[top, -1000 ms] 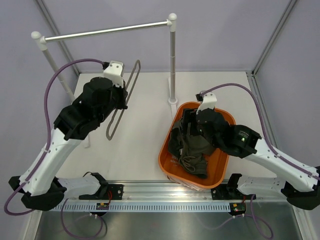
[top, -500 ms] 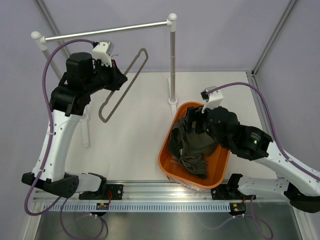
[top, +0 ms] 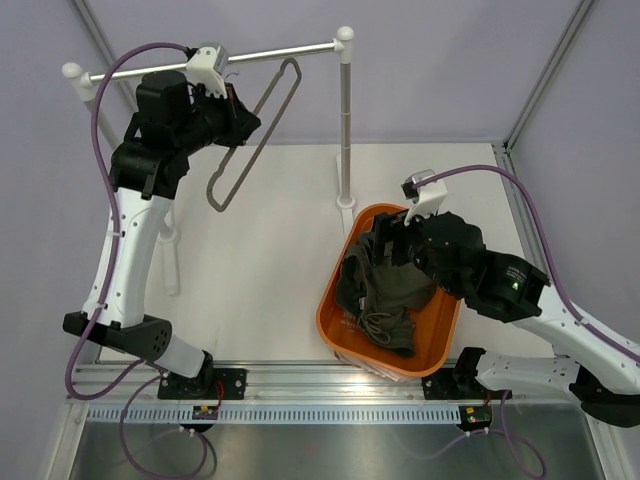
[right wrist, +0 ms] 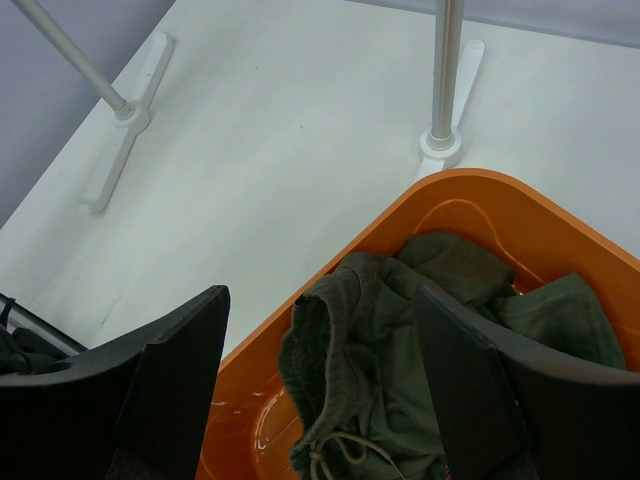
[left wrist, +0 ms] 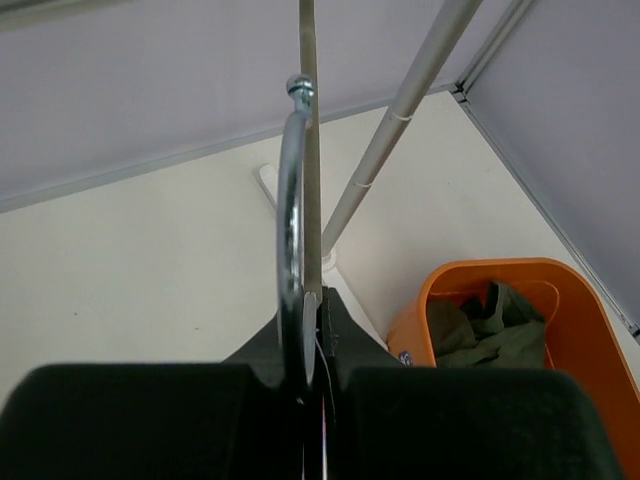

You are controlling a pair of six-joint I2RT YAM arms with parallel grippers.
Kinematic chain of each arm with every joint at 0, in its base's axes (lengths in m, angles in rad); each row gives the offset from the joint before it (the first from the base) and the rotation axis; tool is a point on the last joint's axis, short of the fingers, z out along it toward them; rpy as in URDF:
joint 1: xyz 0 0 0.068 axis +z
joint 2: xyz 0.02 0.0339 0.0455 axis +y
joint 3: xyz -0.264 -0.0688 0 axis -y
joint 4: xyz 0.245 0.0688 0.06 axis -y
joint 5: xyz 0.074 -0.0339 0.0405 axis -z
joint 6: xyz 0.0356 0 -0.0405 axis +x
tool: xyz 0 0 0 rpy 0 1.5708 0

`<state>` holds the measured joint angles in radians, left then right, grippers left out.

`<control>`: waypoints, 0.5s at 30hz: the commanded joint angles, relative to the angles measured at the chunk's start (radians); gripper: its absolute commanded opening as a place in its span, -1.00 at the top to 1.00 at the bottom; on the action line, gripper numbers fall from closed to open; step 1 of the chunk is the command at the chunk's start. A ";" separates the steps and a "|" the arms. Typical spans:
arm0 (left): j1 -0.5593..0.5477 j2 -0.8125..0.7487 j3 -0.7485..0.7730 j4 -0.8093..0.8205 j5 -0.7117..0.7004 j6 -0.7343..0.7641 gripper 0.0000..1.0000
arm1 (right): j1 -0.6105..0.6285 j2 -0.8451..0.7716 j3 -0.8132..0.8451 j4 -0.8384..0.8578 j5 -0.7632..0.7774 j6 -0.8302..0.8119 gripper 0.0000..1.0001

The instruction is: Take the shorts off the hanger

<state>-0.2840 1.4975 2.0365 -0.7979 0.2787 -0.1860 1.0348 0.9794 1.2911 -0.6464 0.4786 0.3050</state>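
The dark olive shorts (top: pixel 385 290) lie bunched in the orange basket (top: pixel 325 322), drawstring showing. They are off the hanger (top: pixel 218 206), a thin grey-brown loop held high in the air just below the silver rail. My left gripper (top: pixel 240 120) is shut on the hanger near its hook. In the left wrist view the metal hook (left wrist: pixel 290 200) stands up from between the closed jaws of that gripper (left wrist: pixel 315 330). My right gripper (top: pixel 392 240) is open and empty above the basket's far end. In the right wrist view it (right wrist: pixel 320 400) hangs over the shorts (right wrist: pixel 400 380).
The silver rail (top: pixel 260 55) with white ball ends spans the back on two posts, the right one (top: pixel 345 120) standing just behind the basket. The basket also shows in the left wrist view (left wrist: pixel 520 272) and the right wrist view (right wrist: pixel 470 188).
My left arm has lifted the hanger up and back to just under the rail. My right gripper has stayed open over the basket, rising slightly.
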 commanded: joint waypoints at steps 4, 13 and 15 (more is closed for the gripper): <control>0.006 0.039 0.089 0.129 -0.082 -0.030 1.00 | -0.005 -0.015 0.022 0.050 0.009 -0.041 -0.65; 0.006 0.133 0.209 0.144 -0.151 -0.047 1.00 | -0.005 -0.011 0.011 0.057 0.018 -0.044 -0.65; 0.006 0.155 0.212 0.153 -0.170 -0.049 1.00 | -0.005 -0.011 0.011 0.059 0.020 -0.046 -0.65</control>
<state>-0.2829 1.6295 2.1918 -0.7212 0.1547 -0.2188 1.0348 0.9791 1.2911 -0.6331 0.4797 0.2790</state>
